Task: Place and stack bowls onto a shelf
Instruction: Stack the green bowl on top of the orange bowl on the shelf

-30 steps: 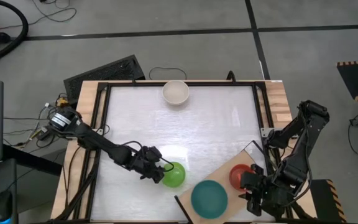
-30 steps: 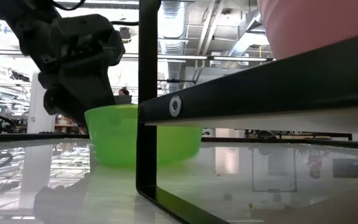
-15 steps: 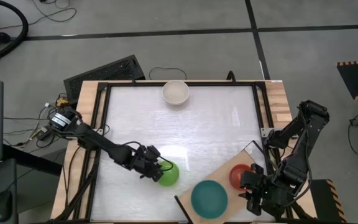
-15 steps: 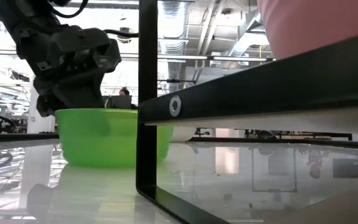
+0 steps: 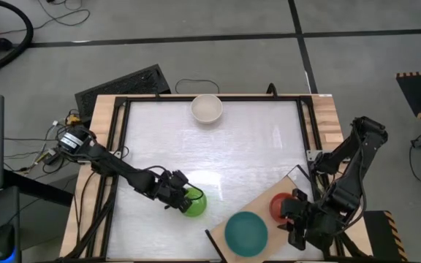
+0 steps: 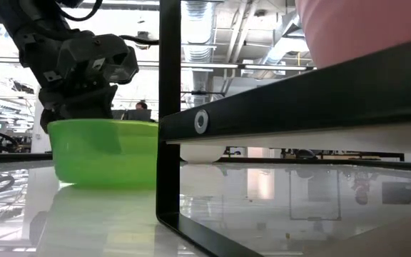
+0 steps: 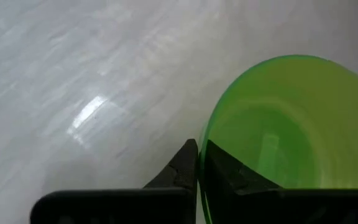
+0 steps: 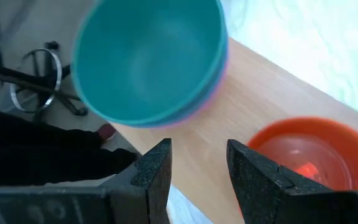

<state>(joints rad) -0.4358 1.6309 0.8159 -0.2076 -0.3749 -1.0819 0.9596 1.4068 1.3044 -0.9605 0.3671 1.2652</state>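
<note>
A lime green bowl (image 5: pixel 194 203) stands on the white table near its front, left of the middle, with my left gripper (image 5: pixel 183 197) shut on its rim. The light-wood shelf (image 5: pixel 269 191) lies slanted at the front right. On it stand a red bowl (image 5: pixel 279 207) and a stack of bowls topped by a dark teal one (image 5: pixel 245 232). My right gripper (image 8: pixel 197 165) hangs open above the shelf between the red bowl (image 8: pixel 303 155) and the teal stack (image 8: pixel 148 62), touching neither. A cream-white bowl (image 5: pixel 206 108) sits at the table's far edge. My left gripper grips the green bowl's rim (image 7: pixel 201 134) on the side toward the table's left. One finger (image 7: pixel 225 173) is inside the bowl and one (image 7: pixel 180 168) outside. The fingers slant down from the left. The bowl (image 6: pixel 102 153) sits upright with its base on the table.
A black frame (image 5: pixel 123 109) runs round the table top, and in the low view the shelf's black leg stands close in front. A pink shape (image 6: pixel 362 28) fills that view's top right. The table's middle (image 5: pixel 225 161) is bare white surface.
My left gripper has shut on the green bowl's rim, its finger gap closing from wide open. The bowl has slid a little toward the table's left, staying on the table. My right gripper has kept open over the shelf.
</note>
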